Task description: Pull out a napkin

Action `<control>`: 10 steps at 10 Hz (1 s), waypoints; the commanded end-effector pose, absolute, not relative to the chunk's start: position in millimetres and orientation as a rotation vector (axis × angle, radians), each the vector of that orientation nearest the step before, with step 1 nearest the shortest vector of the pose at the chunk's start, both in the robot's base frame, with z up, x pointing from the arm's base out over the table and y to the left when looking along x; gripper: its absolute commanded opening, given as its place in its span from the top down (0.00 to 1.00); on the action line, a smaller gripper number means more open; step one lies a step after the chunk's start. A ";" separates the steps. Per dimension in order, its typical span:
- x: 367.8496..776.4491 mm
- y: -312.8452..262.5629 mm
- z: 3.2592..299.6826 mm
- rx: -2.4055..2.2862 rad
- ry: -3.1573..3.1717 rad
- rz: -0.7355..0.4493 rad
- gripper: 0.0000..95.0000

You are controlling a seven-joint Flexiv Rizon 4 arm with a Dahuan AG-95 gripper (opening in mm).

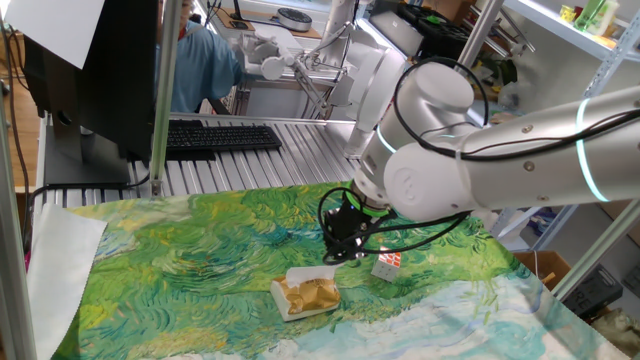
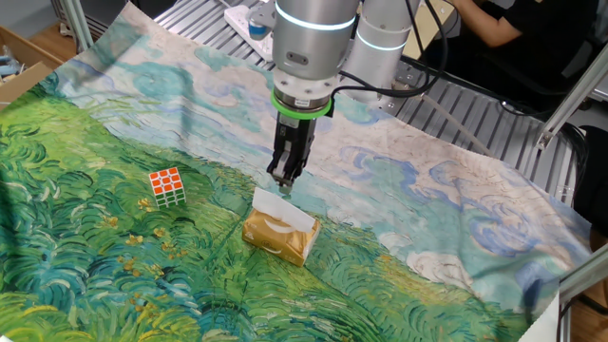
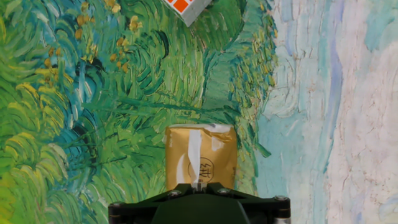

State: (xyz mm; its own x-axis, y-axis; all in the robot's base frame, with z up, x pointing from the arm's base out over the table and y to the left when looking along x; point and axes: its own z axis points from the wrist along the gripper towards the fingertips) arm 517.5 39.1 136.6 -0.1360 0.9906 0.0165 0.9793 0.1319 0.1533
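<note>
Hovering now just above the far end of the tissue pack [image 2: 281,235], gripper [image 2: 284,178] pointing straight down over the painted cloth [image 2: 114,123] covering the tabletop; fingers reading as drawn close together in the other fixed view, nothing between them, though not telling for sure from any view whether fully closed

Looking for the napkin [image 3: 194,158]; showing as a narrow white strip running along the slot in the golden top of the pack in the hand view, standing well up above the wrapper in both fixed views

Judging the handling: thin soft paper, nearly weightless, tearing easily if pinched at a corner or yanked sideways; calling for a pinch on the raised fold at the middle of the slot, then a straight upward draw

Worrying about the pack itself: looking light and soft-sided, likely lifting along with the napkin unless the pull stays slow and vertical

Sitting well apart to one side, the red-and-white cube [image 2: 166,186]; not in the way
</note>
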 end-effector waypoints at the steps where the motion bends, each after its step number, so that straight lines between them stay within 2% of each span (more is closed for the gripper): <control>1: 517.6 39.3 137.2 2.001 2.300 0.196 1.00; 10: 524.4 39.5 138.1 1.976 2.288 0.178 1.00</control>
